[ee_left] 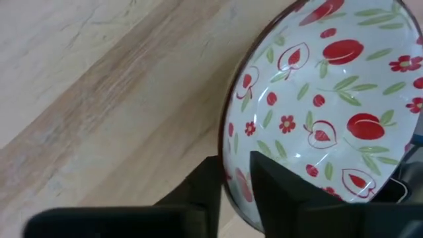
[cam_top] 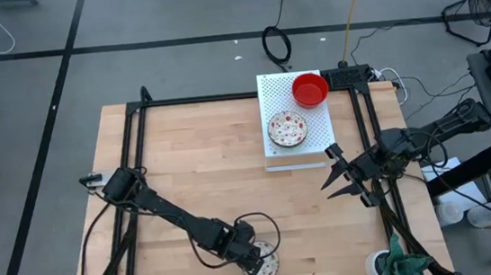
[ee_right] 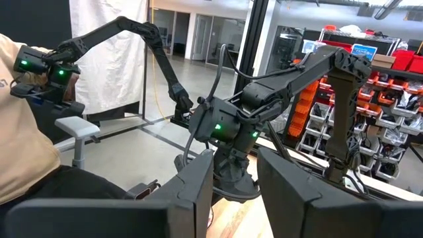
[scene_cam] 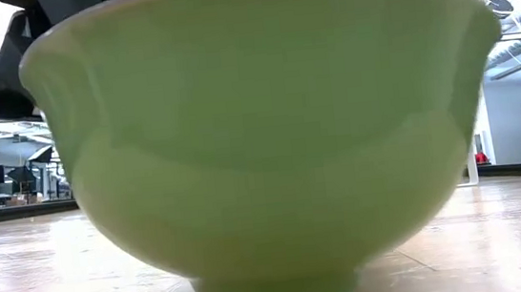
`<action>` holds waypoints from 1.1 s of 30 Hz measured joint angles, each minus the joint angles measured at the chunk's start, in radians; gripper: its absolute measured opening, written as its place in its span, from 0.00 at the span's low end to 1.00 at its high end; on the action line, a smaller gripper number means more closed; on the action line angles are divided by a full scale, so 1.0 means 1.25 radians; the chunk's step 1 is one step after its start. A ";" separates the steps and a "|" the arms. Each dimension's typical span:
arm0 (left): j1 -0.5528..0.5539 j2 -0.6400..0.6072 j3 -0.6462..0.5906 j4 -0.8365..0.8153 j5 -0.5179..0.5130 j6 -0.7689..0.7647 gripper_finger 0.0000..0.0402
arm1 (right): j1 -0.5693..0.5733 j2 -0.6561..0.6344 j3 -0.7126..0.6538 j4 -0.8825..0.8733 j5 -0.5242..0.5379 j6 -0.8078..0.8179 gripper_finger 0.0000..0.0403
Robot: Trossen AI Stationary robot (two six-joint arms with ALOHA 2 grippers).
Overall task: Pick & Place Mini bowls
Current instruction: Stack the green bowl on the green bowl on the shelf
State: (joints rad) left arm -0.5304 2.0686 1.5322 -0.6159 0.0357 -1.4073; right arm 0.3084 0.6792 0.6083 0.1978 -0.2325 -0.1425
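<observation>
Landmark: white perforated board [cam_top: 318,135], at the far right of the tabletop [cam_top: 202,160].

- Plain red bowl [cam_top: 309,89]: on the board, far corner.
- Speckled bowl [cam_top: 287,130]: on the board, just beside the red one, nearer side.
- Second floral bowl [ee_left: 324,106]: well apart from the board, at the tabletop's near edge. The left gripper [ee_left: 234,188] has its jaws narrowed across the rim, one finger inside and one outside; whether they already bear on the wall I cannot tell.
- Right gripper [cam_top: 347,175]: clear of the board's near right corner, jaws partly apart, holding nothing; the wrist view shows an empty gap.

Handling, as judged: glazed ware, rigid, light, slippery, likely to chip if dropped. The thin rim is the natural hold, pinched squarely and lifted level so the bowl does not swing.

The low view shows this bowl's outer wall as pale green.
</observation>
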 joint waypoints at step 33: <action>0.008 -0.002 0.002 0.005 -0.301 0.419 0.03 | 0.000 0.000 -0.001 -0.007 0.000 0.000 0.26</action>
State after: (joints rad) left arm -0.5202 2.0666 1.5341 -0.6094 -0.3408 -0.8837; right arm 0.3084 0.6788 0.6075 0.1894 -0.2325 -0.1427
